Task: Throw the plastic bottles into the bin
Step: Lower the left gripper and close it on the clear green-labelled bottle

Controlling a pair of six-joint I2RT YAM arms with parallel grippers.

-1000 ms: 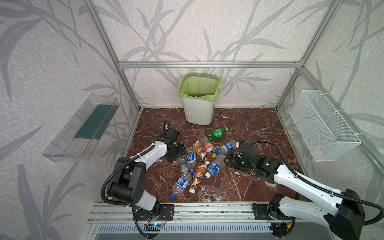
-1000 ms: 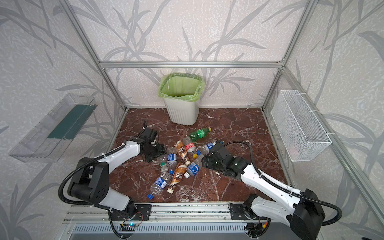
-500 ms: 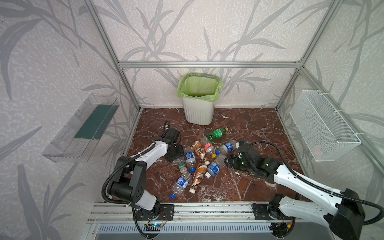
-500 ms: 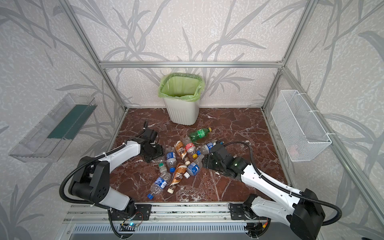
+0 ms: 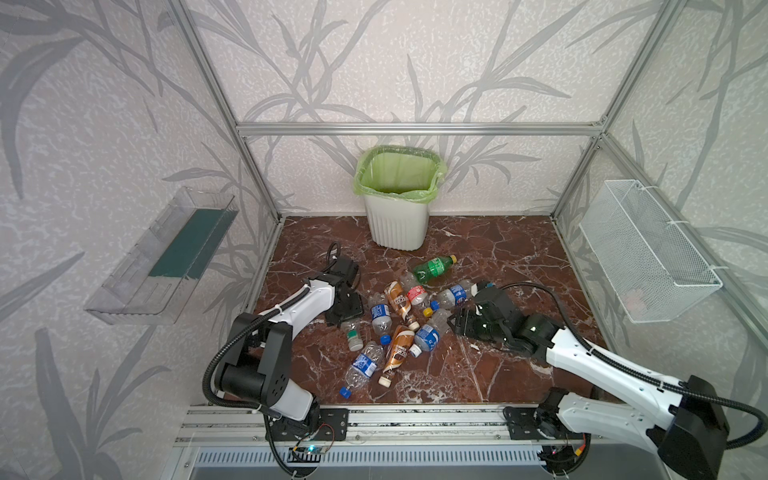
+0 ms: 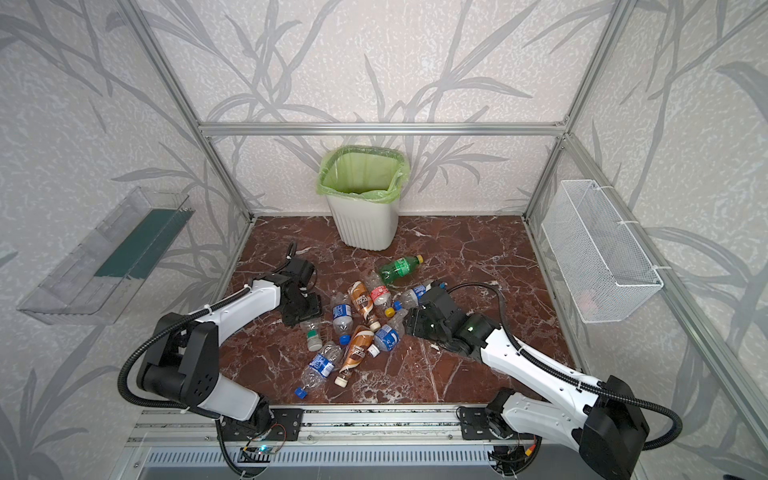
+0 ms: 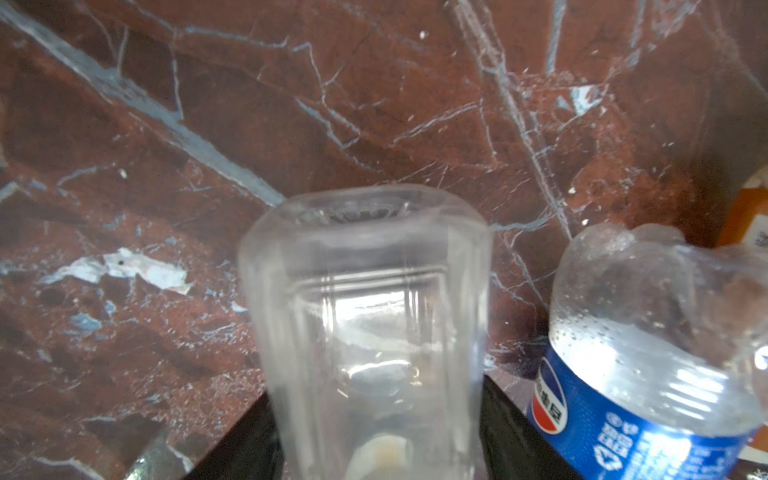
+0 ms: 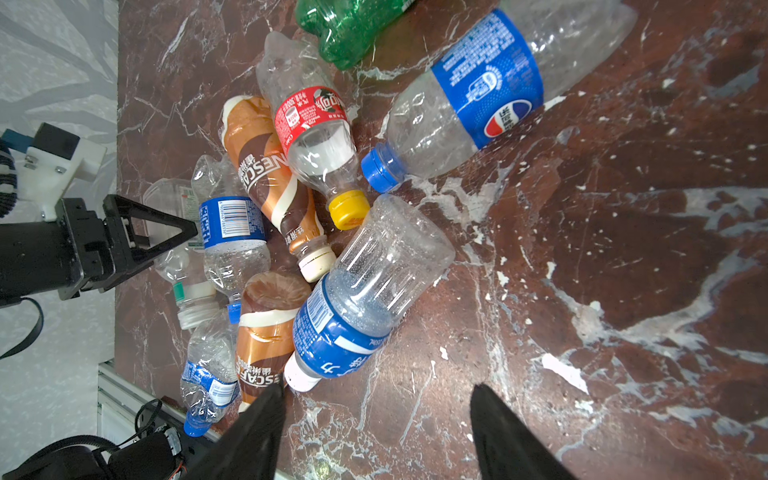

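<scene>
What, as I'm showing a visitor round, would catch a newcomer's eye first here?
A heap of bottles lies in the middle of the red marble floor, with a green bottle at its far edge. Behind it, by the back wall, stands the white bin with its bright green liner. The left claw and right claw sit low at either side of the heap.

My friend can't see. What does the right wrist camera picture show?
Plastic bottles lie heaped on a red-brown marble surface: blue-labelled, brown, red-labelled, green. The right gripper, open and empty, hangs over bare marble beside them.
</scene>
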